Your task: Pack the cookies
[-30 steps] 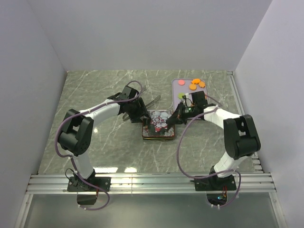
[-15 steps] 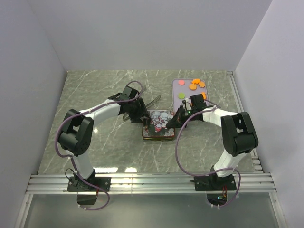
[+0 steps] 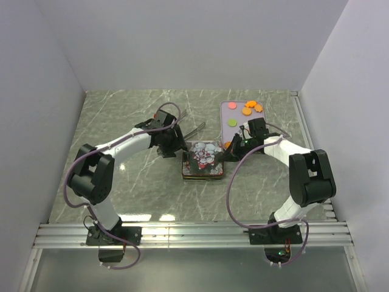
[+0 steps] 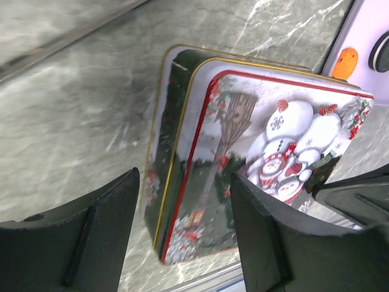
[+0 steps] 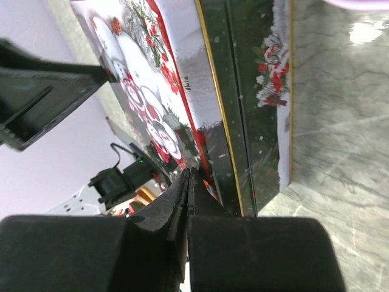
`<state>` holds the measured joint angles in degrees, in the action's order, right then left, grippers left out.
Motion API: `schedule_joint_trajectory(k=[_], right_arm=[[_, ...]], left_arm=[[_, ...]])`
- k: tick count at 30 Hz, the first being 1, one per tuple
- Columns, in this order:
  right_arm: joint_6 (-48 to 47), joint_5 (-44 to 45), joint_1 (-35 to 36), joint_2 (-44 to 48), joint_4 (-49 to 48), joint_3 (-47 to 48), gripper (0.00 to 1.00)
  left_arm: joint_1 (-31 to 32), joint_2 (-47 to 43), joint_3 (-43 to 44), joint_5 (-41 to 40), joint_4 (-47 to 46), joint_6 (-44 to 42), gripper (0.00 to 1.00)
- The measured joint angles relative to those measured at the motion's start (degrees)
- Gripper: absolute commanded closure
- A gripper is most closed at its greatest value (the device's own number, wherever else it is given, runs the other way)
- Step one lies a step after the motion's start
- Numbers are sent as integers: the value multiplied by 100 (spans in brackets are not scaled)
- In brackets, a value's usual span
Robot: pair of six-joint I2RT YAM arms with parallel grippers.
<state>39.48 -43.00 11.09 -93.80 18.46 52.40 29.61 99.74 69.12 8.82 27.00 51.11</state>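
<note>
Grey-green marbled stone is covering the table (image 3: 121, 188), and both arms are reaching in toward its middle. On the left, the left arm (image 3: 130, 141) is stretching out from its base and bending in toward a Christmas tin (image 3: 203, 173). The left gripper (image 3: 178, 148) is hovering just beside the tin's left end with its jaws spread wide. In the left wrist view the two dark fingers (image 4: 100, 234) are framing the tin's near corner, and I am seeing a gap between them and the metal.

In the middle, the tin is sitting flat on the table. Its snowman lid (image 4: 261, 140) is lying on top, and the dark green base is showing past the lid along one side. With the lid covering it, I cannot tell what is lying inside.

At the tin's right side, the right gripper (image 3: 226, 152) is pointing down at the rim with its jaws pressed together and nothing between them. In the right wrist view its tip is sitting right at the lid's red-edged border; whether it is touching, I cannot tell.

Further right and toward the back, the cookies (image 3: 247, 110) are lying loose on a lilac tray (image 3: 225, 113) just behind the tin's far right corner. Orange ones are clustering at the back, with a pink one and a green one apart from them, and a black one showing beside an orange one in the left wrist view. The right arm (image 3: 307, 173) is folding back toward the near right edge.
</note>
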Motion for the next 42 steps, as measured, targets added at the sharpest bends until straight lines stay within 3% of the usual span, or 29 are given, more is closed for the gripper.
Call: schedule_joint_trajectory(k=[12,21,27,31,34,36,37,39,40,42], right_arm=[[-221,957,61,592,1139,726,100],[-326,1355,264,1930,1792,1655,98],[-439,1521,306,2855,2153,1679,78],[-570,1576,332,3687,2135,1473,59],[-636,1543,354,4142,2144,1207,51],[-643,1513,407,4227,2135,1045,43],[-636,1515,450,4181,2138,970,35],[-627,1582,601,4079,2166,905,29],[-636,1639,713,3954,2168,905,20],[-654,1755,935,3838,2179,905,17]], left_arm=[[-756,-1281,-173,-732,446,-496,31],[-1023,-2529,-476,-1285,544,-1078,31],[-1189,-3311,-1099,-1381,330,-1309,33],[-1200,-3967,-1657,-1346,52,-1397,31],[-1200,-4347,-1884,-1246,-195,-1405,32],[-1200,-4378,-1917,-1134,-358,-1403,35],[-1200,-4339,-1917,-1064,-424,-1401,36],[-1200,-4221,-1919,-916,-507,-1401,37],[-1200,-4175,-1930,-839,-542,-1401,36],[-1200,-4205,-2050,-708,-675,-1403,31]])
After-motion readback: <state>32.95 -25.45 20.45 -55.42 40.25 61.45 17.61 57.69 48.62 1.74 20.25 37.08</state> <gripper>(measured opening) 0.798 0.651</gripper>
